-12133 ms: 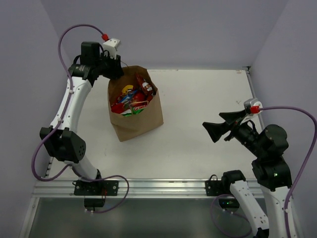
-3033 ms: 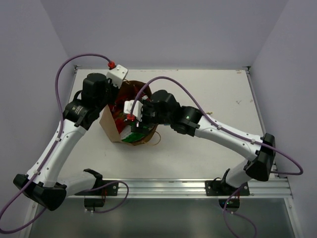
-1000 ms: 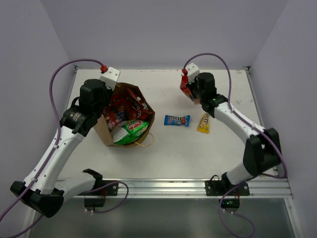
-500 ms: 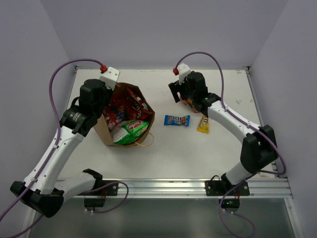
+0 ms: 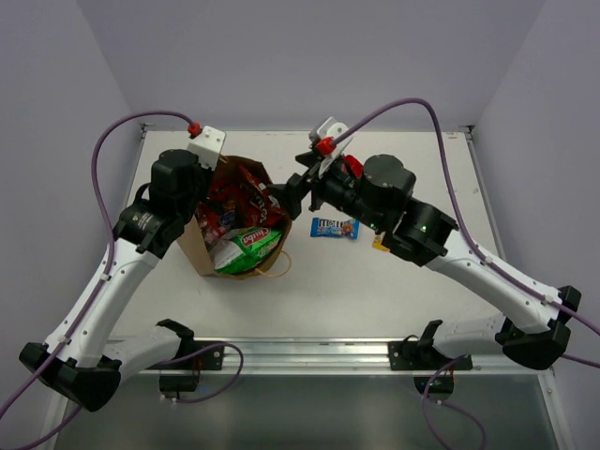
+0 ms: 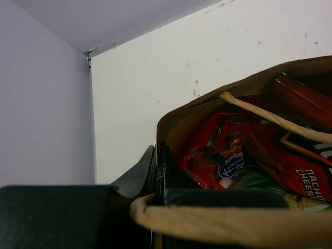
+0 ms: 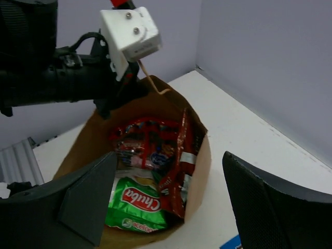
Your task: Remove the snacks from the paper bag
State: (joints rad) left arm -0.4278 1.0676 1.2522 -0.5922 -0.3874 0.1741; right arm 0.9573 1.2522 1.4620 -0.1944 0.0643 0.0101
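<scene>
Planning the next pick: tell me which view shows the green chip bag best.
Right wrist view: the green chip bag lies unobstructed in the mouth of the paper bag, label readable. Top external shows it smaller; left wrist shows only a green sliver.

One paper bag [image 5: 195, 251], one blue packet [image 5: 335, 227] and one yellow packet [image 5: 378, 246].

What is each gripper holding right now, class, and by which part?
The left gripper is clamped on the paper bag, pinching its top rim. The right gripper is open above the bag's mouth and holds nothing.
</scene>
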